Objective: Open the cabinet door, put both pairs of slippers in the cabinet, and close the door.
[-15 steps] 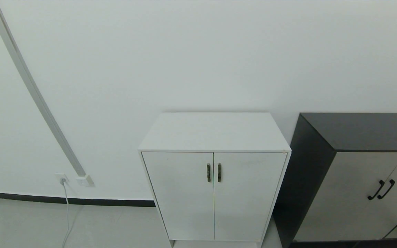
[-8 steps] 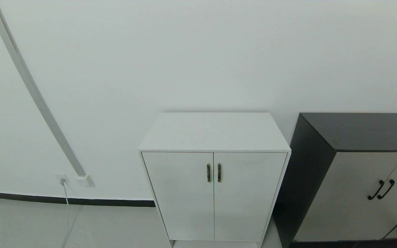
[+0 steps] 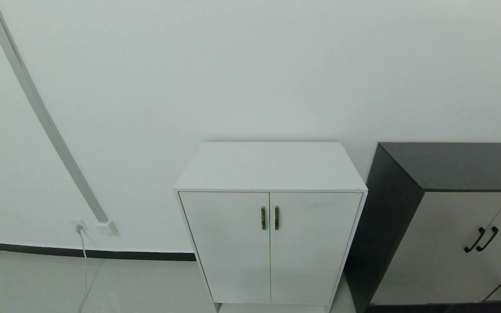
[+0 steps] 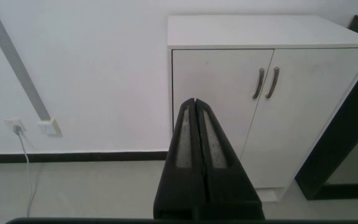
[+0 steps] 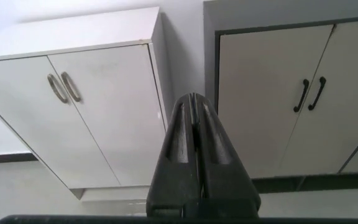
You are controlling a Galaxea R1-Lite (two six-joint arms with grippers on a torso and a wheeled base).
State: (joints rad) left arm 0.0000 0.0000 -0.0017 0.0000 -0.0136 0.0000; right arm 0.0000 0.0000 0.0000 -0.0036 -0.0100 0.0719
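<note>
**Dark cabinet and wall fittings**

A black-sided cabinet with closed pale grey double doors (image 3: 450,167) stands against the plain white wall (image 3: 242,65). Its two curved black handles (image 3: 481,239) sit side by side. A slanting grey cable duct (image 3: 37,104) runs down the wall to a white wall box (image 3: 107,227). Beside the box, a thin white cord (image 3: 84,269) hangs from a white socket (image 3: 78,225), crossing the black skirting strip (image 3: 137,255) to the pale floor (image 3: 28,287).

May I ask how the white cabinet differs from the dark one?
The white cabinet is white all over; the dark cabinet has a black body and light grey doors. The white cabinet's handles are curved dull metal bars; the dark cabinet's handles are black and curved. Both have two shut doors with handles paired at the seam.
</note>
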